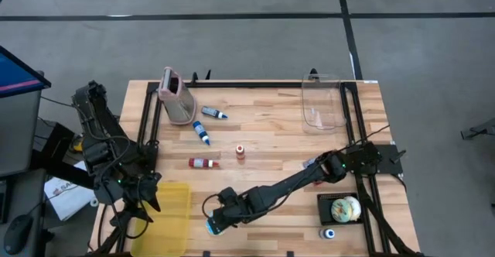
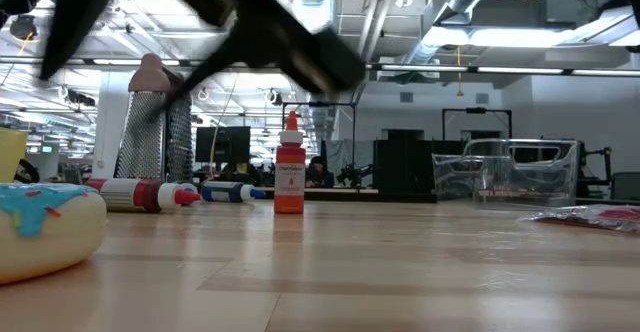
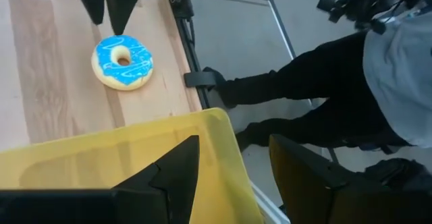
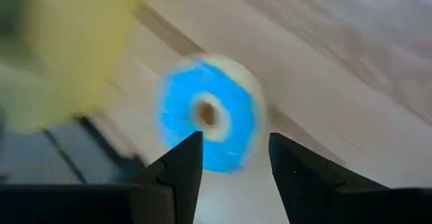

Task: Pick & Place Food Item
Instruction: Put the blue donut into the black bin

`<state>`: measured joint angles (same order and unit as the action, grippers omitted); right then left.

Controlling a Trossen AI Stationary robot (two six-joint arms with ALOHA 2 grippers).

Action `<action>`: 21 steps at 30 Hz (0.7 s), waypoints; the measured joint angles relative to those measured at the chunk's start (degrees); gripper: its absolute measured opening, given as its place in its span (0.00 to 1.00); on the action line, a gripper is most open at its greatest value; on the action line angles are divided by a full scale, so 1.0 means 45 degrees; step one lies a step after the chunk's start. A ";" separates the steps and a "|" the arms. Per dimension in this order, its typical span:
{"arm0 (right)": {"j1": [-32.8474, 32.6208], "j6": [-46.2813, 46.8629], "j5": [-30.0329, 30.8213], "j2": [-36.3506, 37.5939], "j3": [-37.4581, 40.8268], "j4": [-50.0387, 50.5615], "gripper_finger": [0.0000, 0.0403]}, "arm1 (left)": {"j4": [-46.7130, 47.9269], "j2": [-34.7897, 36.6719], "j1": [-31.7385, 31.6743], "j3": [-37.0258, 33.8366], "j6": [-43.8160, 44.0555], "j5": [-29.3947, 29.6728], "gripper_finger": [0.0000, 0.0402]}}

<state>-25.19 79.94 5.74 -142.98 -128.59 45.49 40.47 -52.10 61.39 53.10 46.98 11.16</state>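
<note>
Blue-iced donut (image 4: 208, 115) lying flat on the wooden surface (image 1: 271, 133) near its front edge, beside the yellow bin (image 1: 172, 210), right gripper (image 4: 229, 163) just above it with fingers parted, nothing between them, left gripper (image 3: 233, 177) over the bin, fingers also apart and empty

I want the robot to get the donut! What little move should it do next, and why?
Probably lower the right gripper straight down. Its open fingers hang above the round blue-iced donut on the wooden table, not touching it yet.
</note>
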 joint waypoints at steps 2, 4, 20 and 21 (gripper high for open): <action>-0.0030 -0.0009 -0.0196 -0.0268 0.0008 -0.0401 0.40 | -0.0173 -0.0005 0.0000 0.0000 -0.0001 -0.0004 0.44; -0.0035 0.0006 -0.0347 -0.0374 0.0007 -0.0488 0.40 | -0.0363 -0.0005 0.0000 0.0000 0.0003 0.0061 0.44; 0.0150 -0.0597 -0.0222 -0.0587 -0.0012 -0.0503 0.40 | -0.1026 -0.0005 0.0000 -0.0005 0.0335 0.0457 0.44; 0.0172 -0.0684 -0.0220 -0.0587 -0.0012 -0.0500 0.40 | -0.1022 -0.0005 0.0000 -0.0005 0.0339 0.0462 0.44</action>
<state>-24.41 76.86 4.75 -145.62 -128.64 43.24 35.87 -52.12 61.39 53.08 48.51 13.23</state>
